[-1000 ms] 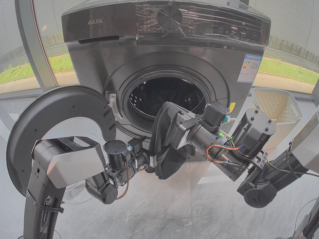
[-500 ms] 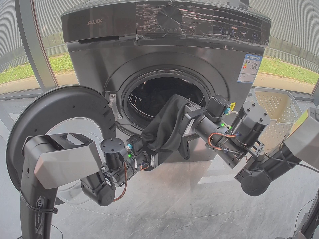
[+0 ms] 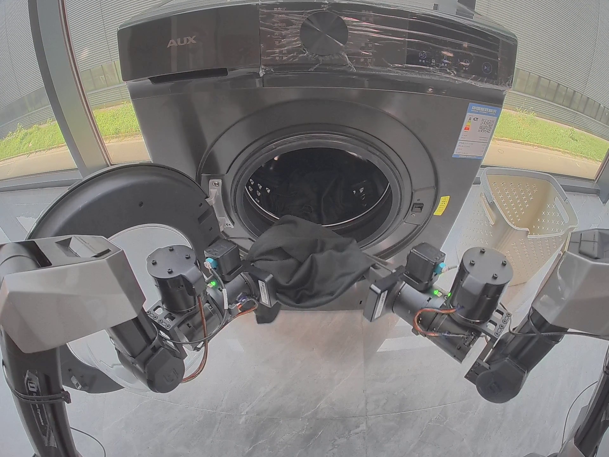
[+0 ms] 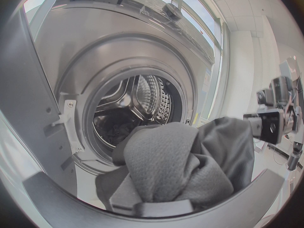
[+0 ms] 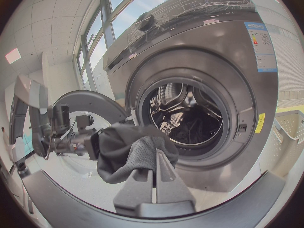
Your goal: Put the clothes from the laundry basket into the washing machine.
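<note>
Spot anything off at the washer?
Nothing spilled or broken. The dark garment hangs bunched outside the opening of the washing machine, gripped by the left pincer and right pincer, not yet in the drum. Crinkled plastic film covers the control panel.

one washing machine (image 3: 317, 96); one laundry basket (image 3: 526, 211); one dark garment (image 3: 304, 261) in the grippers; more dark clothes in the drum

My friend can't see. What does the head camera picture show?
A dark cloth is bunched between the robot's left hand and right hand, at the mouth of the open washing machine. Its door is swung out left; a white laundry basket stands right.
</note>
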You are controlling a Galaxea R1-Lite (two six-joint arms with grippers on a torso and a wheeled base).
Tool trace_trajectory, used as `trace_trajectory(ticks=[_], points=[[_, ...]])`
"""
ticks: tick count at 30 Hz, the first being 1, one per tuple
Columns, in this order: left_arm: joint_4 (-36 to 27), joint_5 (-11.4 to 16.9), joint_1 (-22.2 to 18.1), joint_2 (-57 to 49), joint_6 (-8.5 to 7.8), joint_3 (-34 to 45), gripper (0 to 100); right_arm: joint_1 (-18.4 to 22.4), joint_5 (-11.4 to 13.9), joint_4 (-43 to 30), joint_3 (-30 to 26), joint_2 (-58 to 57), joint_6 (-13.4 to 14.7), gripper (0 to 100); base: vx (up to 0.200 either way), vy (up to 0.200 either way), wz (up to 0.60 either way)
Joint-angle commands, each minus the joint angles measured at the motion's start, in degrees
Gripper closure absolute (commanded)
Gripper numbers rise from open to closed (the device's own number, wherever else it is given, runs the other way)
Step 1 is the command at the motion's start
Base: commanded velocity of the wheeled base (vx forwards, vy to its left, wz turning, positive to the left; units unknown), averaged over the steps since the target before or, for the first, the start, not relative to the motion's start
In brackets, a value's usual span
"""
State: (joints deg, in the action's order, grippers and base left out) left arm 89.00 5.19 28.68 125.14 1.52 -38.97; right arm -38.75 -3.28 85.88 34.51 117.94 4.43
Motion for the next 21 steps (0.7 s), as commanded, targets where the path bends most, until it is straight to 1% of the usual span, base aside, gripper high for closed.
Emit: trace_trajectory(ticks=[1, 3, 4, 6, 7, 9, 10, 11, 12, 13, 15, 16, 17, 19, 21], points=[[0.0, 0.0, -0.7, -2.6, 0.50, 0.3, 100, -1.3, 0.7, 0.7, -3.4, -1.4, 0.1, 100, 0.000, 0.000, 0.00], [0.0, -0.1, -0.8, -2.6, 0.50, 0.4, 100, -1.3, 0.7, 0.4, -3.2, -1.5, 0.1, 100, 0.000, 0.000, 0.00], [0.1, -0.3, -0.9, -2.7, 0.59, 0.6, 100, -1.4, 0.6, 0.3, -3.5, -1.5, 0.1, 0, 0.000, 0.000, 0.00], [0.2, -0.6, -1.2, -3.7, 0.67, 0.9, 100, -1.4, 0.6, 0.1, -4.9, -1.7, 0.1, 0, 0.000, 0.000, 0.00], [0.2, -0.7, -1.4, -4.7, 0.76, 1.6, 100, -1.4, 0.5, 0.1, -6.8, -2.3, 0.0, 0, 0.000, 0.000, 0.00], [0.2, -0.7, -1.7, -7.3, 1.64, 3.5, 100, -1.3, 0.7, -0.4, -12.5, -3.9, -0.7, 0, 0.000, 0.000, 0.00], [0.2, -0.6, -1.7, -8.9, 2.34, 4.5, 100, -1.1, 0.8, -0.5, -15.1, -4.7, -1.3, 0, 0.000, 0.000, 0.00], [0.1, -0.5, -1.7, -10.6, 3.40, 5.6, 100, -0.9, 1.1, -0.5, -18.1, -5.4, -1.6, 0, 0.000, 0.000, 0.00], [0.2, -0.5, -1.7, -11.5, 4.01, 6.0, 100, -0.9, 1.3, -0.4, -19.5, -5.8, -1.6, 0, 0.000, 0.000, 0.00], [0.1, -0.4, -1.7, -13.2, 5.16, 7.2, 100, -0.8, 1.8, -0.1, -22.2, -6.8, -1.6, 0, 0.000, 0.000, 0.00], [0.1, -0.1, -1.3, -15.0, 6.65, 8.7, 100, -0.9, 2.2, 0.0, -25.1, -8.4, -1.5, 0, 0.000, 0.000, 0.00], [0.1, 0.0, -1.1, -15.3, 7.00, 9.2, 100, -1.0, 2.2, 0.0, -26.5, -9.2, -1.3, 0, 0.000, 0.000, 0.00], [0.1, -0.1, -0.7, -15.3, 7.00, 9.5, 100, -1.0, 2.2, 0.0, -27.4, -10.0, -1.3, 0, 0.000, 0.000, 0.00], [0.1, -0.2, 0.3, -14.9, 6.83, 10.2, 100, -1.0, 2.0, -0.1, -28.4, -11.7, -1.1, 0, 0.000, 0.000, 0.00], [0.1, -0.3, 0.5, -14.8, 6.83, 10.6, 100, -0.9, 1.8, -0.3, -28.5, -12.3, -1.0, 0, 0.000, 0.000, 0.00]])
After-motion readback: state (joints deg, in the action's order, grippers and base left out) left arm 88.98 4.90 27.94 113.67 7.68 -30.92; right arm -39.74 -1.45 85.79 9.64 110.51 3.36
